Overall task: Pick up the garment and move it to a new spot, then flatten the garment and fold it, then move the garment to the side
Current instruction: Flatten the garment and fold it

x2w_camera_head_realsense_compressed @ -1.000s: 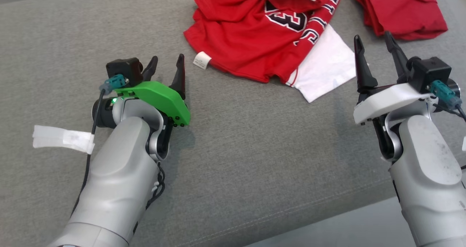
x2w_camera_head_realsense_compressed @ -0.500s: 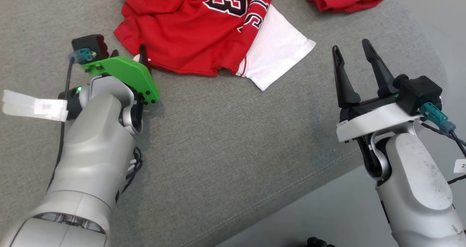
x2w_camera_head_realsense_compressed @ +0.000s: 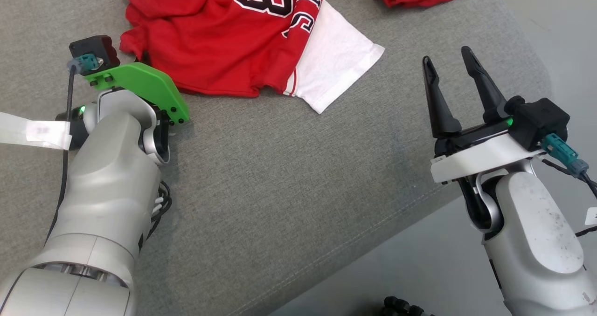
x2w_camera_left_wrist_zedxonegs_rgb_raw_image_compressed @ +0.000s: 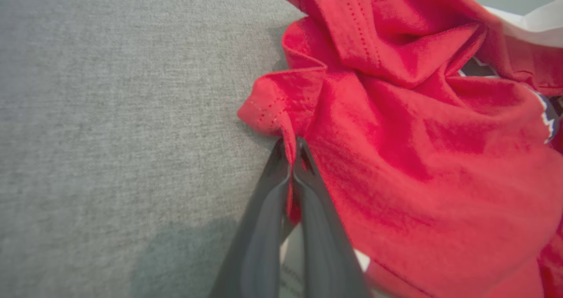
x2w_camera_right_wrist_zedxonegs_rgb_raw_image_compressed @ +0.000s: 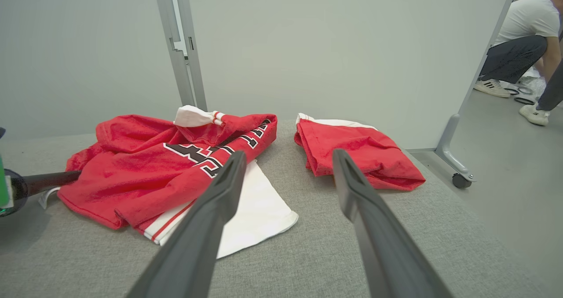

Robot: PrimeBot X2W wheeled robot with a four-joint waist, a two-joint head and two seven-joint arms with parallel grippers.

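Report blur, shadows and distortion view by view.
Head view: sharp, evenly lit, soft shadows on the grey cushion. Left wrist view: soft focus, red jersey blurry at the shut left claw, its shadow lower left. Right wrist view: crisp, wide-angle stretches the right claw and leans the post.

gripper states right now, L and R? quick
Left gripper: shut, pinching a fold at the edge of the red jersey.
Right gripper: open, holding nothing, clear of the jersey.

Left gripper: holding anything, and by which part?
The left gripper pinches a fold at the hemmed edge of the crumpled red jersey between shut fingers. The right gripper is open, holding nothing.
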